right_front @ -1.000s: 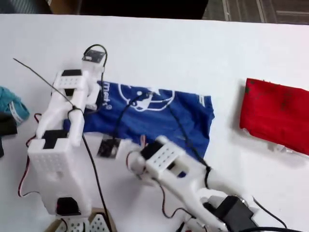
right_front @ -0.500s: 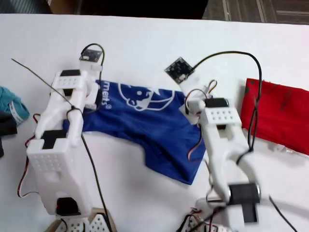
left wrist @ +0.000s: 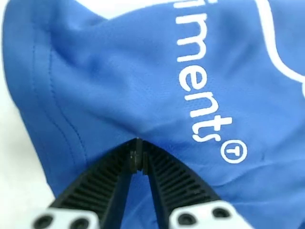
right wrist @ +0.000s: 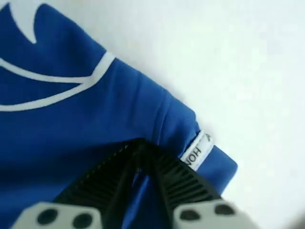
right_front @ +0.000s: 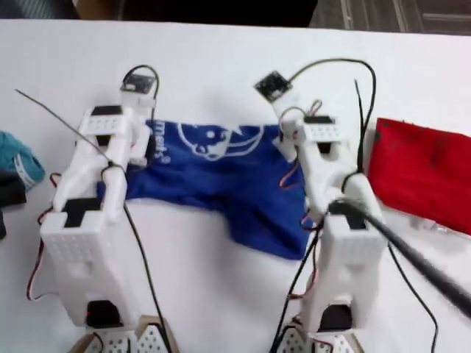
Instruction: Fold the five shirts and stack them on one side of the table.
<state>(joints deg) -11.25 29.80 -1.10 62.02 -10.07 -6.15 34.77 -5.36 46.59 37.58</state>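
A blue shirt (right_front: 221, 169) with white print lies crumpled across the middle of the white table. My left gripper (left wrist: 137, 160) is shut, pinching a fold of the blue shirt (left wrist: 157, 81) near its white lettering; in the high view this gripper (right_front: 147, 147) sits at the shirt's left end. My right gripper (right wrist: 140, 160) is shut on the blue shirt (right wrist: 81, 129) beside a small white label (right wrist: 196, 151), at the cloth's right far corner (right_front: 288, 140). A folded red shirt (right_front: 423, 173) lies at the table's right side.
A teal garment (right_front: 16, 162) and a dark item (right_front: 9, 191) lie at the left edge. Both arm bases stand at the near edge. Cables loop over the right arm (right_front: 338, 213). The far edge of the table (right_front: 221, 59) is bare white.
The right arm swung from the near side of the shirt up to its right far corner and closed on it. The shirt's right part got dragged and bunched. The left arm stayed put.
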